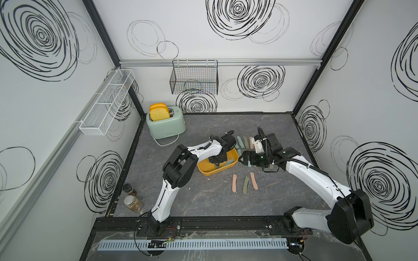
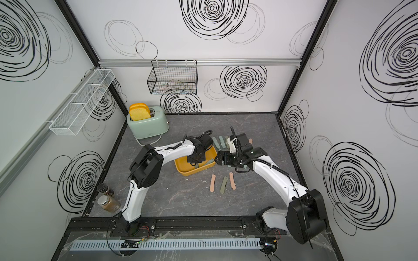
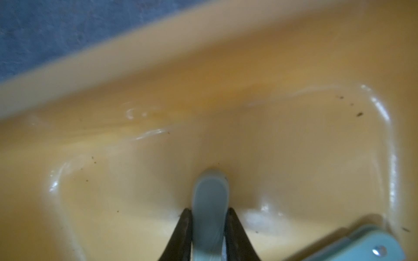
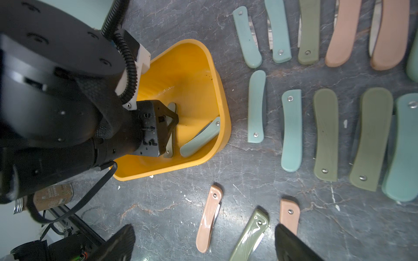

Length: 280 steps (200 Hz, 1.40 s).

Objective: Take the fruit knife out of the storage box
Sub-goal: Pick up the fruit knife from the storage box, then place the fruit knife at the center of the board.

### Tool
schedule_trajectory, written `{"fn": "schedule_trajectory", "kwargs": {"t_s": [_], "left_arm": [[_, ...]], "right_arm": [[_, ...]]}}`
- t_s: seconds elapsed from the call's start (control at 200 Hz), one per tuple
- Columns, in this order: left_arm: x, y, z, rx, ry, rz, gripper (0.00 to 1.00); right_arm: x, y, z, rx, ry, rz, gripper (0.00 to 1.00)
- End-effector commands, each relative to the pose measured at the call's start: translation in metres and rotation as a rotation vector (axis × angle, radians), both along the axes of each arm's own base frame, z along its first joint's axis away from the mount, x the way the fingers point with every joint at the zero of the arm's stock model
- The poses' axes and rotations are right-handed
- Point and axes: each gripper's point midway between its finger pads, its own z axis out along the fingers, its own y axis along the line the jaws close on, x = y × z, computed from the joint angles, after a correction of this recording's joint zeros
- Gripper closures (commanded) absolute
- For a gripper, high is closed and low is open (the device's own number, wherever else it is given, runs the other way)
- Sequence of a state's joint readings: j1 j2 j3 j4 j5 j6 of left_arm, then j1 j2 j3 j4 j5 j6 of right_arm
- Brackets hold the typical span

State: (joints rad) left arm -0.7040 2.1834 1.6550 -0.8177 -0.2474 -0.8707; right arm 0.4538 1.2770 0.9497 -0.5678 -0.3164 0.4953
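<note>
The fruit knife lay on the floor of the storage box, mid-bench. Nearest me, three folded knives lay side by side on the bench, apart from the box.

Behind them, my left pincer reached down into the box and was closed on the knife's grey-green handle. One finger pressed against each side, and the rounded end poked out past the tips. A second knife, pale teal, leaned against the box's right wall just beside it.

Right of the box, my right pincer hovered near the rim, jaws wide and holding nothing. Farther back, rows of folded knives covered the bench, and the toaster stood at the far left.

I judged the hold to be close to one end of the handle, so the knife could swing or slip free on the lift. If it dragged on a wall, the smooth box might slide or tip up with it. A sideways pull could knock the teal knife. Lifting towards the right risked clipping the waiting right arm.
</note>
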Motion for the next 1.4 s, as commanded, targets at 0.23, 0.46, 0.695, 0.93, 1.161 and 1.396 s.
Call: {"fn": "schedule_trajectory", "kwargs": {"t_s": [0.23,0.46,0.695,0.93,1.161,1.396], "left_arm": [[0.032,0.015,0.061,0.023,-0.105,-0.013,0.78],[0.020,0.016,0.065,0.010,-0.080,-0.014,0.78],[0.018,0.012,0.080,0.000,-0.084,-0.024,0.77],[0.007,-0.016,0.109,-0.058,-0.098,-0.055,0.75],[-0.035,-0.072,0.110,-0.157,-0.060,-0.120,0.74],[-0.089,-0.152,0.090,-0.291,0.019,-0.198,0.73]], "right_arm": [[0.009,0.007,0.004,0.032,-0.004,0.001,0.01],[0.015,0.009,0.008,0.028,-0.012,0.000,0.01],[0.010,0.004,0.006,0.022,-0.010,-0.012,0.01],[-0.004,-0.009,0.008,0.012,-0.015,-0.045,0.01],[-0.029,-0.030,0.010,-0.009,0.004,-0.111,0.01],[-0.079,-0.070,0.009,-0.090,0.069,-0.224,0.01]]}}
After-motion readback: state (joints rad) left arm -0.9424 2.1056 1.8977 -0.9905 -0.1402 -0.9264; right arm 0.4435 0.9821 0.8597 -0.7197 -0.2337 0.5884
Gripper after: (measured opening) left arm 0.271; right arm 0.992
